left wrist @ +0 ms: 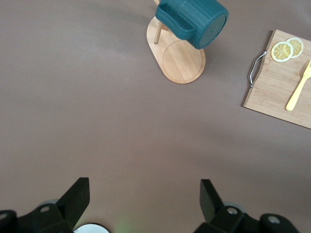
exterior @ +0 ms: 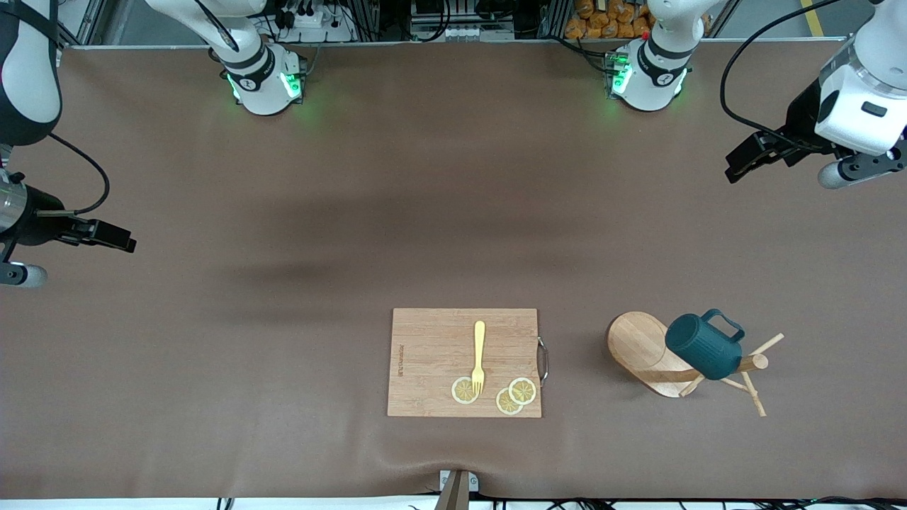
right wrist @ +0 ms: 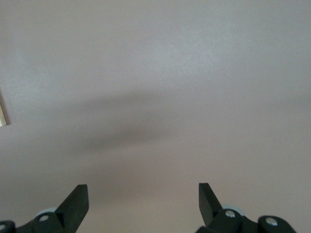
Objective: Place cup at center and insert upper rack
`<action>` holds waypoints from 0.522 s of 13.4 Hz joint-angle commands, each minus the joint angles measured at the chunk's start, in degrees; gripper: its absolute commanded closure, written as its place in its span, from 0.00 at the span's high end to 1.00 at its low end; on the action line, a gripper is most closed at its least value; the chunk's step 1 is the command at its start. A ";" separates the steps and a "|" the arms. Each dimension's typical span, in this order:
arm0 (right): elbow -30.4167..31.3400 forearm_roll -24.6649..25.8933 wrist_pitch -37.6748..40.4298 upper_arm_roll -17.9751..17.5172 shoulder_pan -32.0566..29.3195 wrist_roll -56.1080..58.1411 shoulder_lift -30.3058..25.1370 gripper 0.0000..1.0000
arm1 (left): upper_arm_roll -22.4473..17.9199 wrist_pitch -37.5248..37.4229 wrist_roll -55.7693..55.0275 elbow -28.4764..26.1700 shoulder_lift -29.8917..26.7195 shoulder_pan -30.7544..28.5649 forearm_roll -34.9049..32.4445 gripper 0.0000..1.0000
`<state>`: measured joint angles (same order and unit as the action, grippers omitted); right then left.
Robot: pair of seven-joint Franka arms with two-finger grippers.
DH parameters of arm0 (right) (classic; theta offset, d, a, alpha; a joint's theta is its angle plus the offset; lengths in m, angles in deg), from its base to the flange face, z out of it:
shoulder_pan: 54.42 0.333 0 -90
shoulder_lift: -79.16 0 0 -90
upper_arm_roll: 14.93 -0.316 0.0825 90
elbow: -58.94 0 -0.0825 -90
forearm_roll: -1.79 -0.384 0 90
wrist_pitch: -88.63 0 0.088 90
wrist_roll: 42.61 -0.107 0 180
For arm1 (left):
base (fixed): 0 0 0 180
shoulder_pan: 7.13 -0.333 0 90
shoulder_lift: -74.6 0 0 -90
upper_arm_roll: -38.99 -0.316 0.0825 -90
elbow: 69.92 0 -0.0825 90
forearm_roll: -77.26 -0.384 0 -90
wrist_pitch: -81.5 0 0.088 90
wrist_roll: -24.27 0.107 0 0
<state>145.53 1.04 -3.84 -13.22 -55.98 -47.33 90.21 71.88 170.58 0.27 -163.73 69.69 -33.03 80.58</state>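
Upright mug tree (exterior: 648,354) near the cutting board (exterior: 432,361), toward the left arm's end of the table, with teal mug (exterior: 703,346) resting on its pole. Left gripper (left wrist: 145,199) over bare table, fingers spread, empty. Right gripper (right wrist: 144,199) likewise: waiting, fingers apart, nothing held.

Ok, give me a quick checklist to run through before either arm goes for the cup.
1. Left hand open, holding nothing, over bare table: ok.
2. Right hand open, holding nothing, waiting: ok.
3. Cup free on the table: not ok, it hangs on the mug tree.
4. Mug tree upright: ok, it stands on its base.
5. Cutting board apart from the mug tree: ok.
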 commanded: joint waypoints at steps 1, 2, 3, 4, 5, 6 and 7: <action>0.50 1.02 -0.08 -0.13 -0.20 0.85 -0.85 1.00 | -10.51 -2.33 0.62 3.02 1.84 9.94 -0.77 1.00; 0.42 1.02 -0.17 -0.13 -0.20 0.85 -0.85 1.00 | -13.35 -2.42 0.70 2.93 1.75 12.43 -0.69 1.00; 0.41 1.02 -0.08 -0.13 -0.20 0.85 -0.77 1.00 | -14.34 -2.42 0.97 3.02 1.66 13.33 -0.68 1.00; 0.41 1.02 -0.17 -0.13 -0.28 0.85 -0.76 1.00 | -15.65 -2.68 1.58 2.93 1.75 15.77 -1.03 1.00; 0.41 1.02 -0.08 0.22 -0.20 0.85 -0.76 1.00 | -19.58 -2.68 1.76 2.93 2.09 19.71 -1.47 1.00; 0.41 1.02 -0.08 0.40 -0.11 0.85 -0.76 1.00 | -22.32 -2.68 1.76 2.84 2.53 22.88 -1.48 1.00; 0.33 0.93 -0.08 0.40 -0.11 0.76 -0.76 1.00 | -22.78 -2.68 1.76 2.76 3.49 23.52 -1.48 1.00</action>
<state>145.53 1.09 -3.87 -12.93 -55.98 -47.17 90.21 51.77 169.06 1.59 -162.35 71.23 -13.07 80.54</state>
